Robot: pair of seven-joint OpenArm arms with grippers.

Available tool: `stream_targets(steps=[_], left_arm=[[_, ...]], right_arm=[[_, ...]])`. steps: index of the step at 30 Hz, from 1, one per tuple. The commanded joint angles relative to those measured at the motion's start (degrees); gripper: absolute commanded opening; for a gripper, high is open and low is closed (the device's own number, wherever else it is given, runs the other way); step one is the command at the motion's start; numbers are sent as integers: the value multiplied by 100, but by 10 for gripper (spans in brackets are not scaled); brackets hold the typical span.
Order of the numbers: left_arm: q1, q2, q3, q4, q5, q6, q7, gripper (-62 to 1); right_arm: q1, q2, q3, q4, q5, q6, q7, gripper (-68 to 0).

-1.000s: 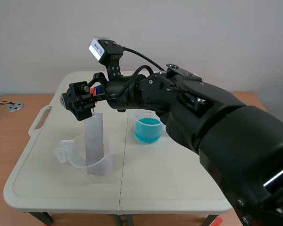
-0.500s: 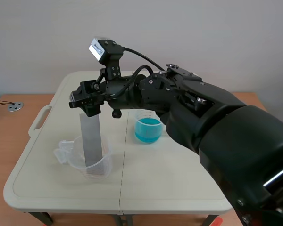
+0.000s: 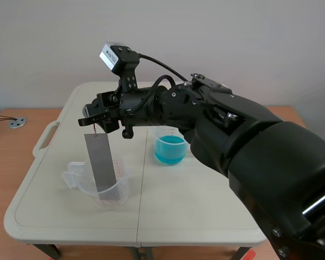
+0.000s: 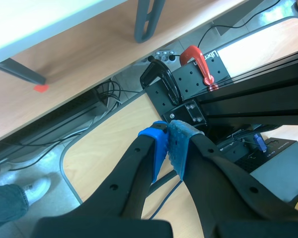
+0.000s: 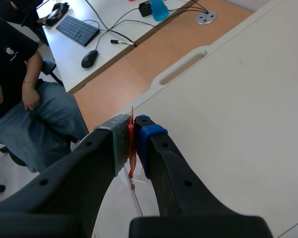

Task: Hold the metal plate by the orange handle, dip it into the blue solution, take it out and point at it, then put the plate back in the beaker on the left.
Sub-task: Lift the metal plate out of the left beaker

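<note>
Hanging item: metal plate (image 3: 100, 162), hung upright, lower end inside the clear beaker (image 3: 105, 190).
Right gripper (image 5: 131, 135): clamped the orange handle (image 5: 131, 157), above the clear beaker.
Blue solution (image 3: 169, 148): stood right of the clear beaker.
Left gripper (image 4: 168, 135): pads met, held nothing.

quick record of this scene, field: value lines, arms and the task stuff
right gripper: shut on orange handle
metal plate: hanging tilted, lower end inside clear beaker
blue solution beaker: beside the clear one, plate not in it
left gripper: shut on nothing, off the table
</note>
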Motion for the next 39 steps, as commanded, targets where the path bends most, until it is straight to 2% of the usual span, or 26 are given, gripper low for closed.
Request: stream_targets(steps=[1,4,7,15,29,39], left_arm=[[0,28,28,120,-26,-35,-50,-590],[0,28,28,120,-26,-37,-50,-590],[0,28,28,120,-26,-37,-48,-590],[0,28,31,120,-26,-37,-50,-590],[0,26,33,120,-24,-37,-31,-590],[0,26,33,120,-24,-37,-28,-590]], right_arm=[[144,-83,9,68,61,142,28,-662],[96,-83,9,70,61,426,28,-662],[9,-83,11,70,59,479,39,-662],[-195,-81,11,153,20,938,109,-660],[-415,-46,11,885,15,938,-94,-660],[-623,238,22,2041,20,938,-363,-660]])
